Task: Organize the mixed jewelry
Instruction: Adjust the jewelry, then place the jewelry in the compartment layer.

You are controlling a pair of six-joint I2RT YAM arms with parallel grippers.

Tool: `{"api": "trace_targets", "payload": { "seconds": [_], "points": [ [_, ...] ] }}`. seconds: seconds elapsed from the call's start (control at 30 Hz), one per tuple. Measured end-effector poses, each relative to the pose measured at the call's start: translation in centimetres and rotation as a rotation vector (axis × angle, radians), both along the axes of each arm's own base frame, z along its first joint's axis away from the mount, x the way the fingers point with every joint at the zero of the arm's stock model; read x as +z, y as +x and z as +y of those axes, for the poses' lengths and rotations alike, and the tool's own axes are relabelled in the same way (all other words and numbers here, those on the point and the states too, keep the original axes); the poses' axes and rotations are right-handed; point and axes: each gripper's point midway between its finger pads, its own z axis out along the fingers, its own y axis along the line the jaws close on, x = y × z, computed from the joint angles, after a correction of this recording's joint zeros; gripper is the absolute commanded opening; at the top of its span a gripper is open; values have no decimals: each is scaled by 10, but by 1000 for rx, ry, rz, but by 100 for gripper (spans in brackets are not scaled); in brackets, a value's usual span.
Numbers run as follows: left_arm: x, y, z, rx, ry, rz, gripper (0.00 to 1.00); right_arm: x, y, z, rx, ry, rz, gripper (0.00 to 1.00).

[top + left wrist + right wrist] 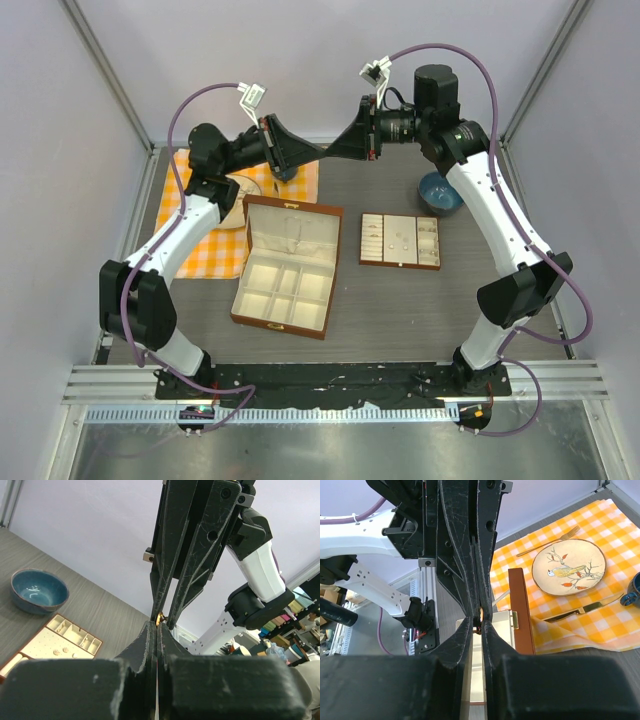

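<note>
Up over the far side of the table (400,310), the two arms met tip to tip. Between those tips sat a tiny gold-coloured ring (160,617), held in the air and well clear of the surface. The right gripper (335,150) had its fingers drawn in to a narrow slot and appeared to be nipping the ring at its very end. The left gripper (315,150) had its fingers pressed flat together just beside the ring, though I could not tell whether it had any hold on it. Below them lay a brown jewelry box (285,265) with its lid open, and to its right, apart from it, a shallow ring tray (400,240) with a few tiny pieces on its pale insert. A blue bowl (440,193) stood behind the tray.
</note>
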Motion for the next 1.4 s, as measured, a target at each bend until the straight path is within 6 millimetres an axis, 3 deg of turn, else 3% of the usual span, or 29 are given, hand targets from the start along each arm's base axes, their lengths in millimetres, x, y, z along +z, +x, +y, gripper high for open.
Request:
{"api": "trace_targets", "payload": {
  "seconds": [0.13, 0.33, 0.53, 0.7, 0.83, 0.93, 1.03, 1.23, 1.4],
  "points": [
    [1, 0, 0, 0, -2, -2, 30, 0, 0, 0, -1, 0, 1, 1],
    [-4, 6, 4, 21, -1, 19, 55, 2, 0, -1, -8, -8, -23, 1],
    [12, 5, 22, 50, -24, 11, 61, -17, 19, -16, -122, -101, -47, 1],
    [34, 10, 55, 122, -53, -45, 61, -35, 33, -38, -221, -244, -98, 1],
    [38, 18, 75, 178, -51, -52, 61, -52, 51, -62, -299, -411, -178, 1],
    [36, 26, 87, 207, -39, -29, 61, -82, 64, -81, -319, -573, -211, 1],
    [35, 29, 94, 218, -29, -15, 60, -131, 73, -101, -304, -754, -199, 1],
    [30, 31, 100, 225, -17, 6, 61, -221, 68, -135, -181, -1024, -145, 1],
    [30, 32, 104, 233, -12, 2, 61, -255, 62, -151, -95, -1129, -167, 1]
  ]
}}
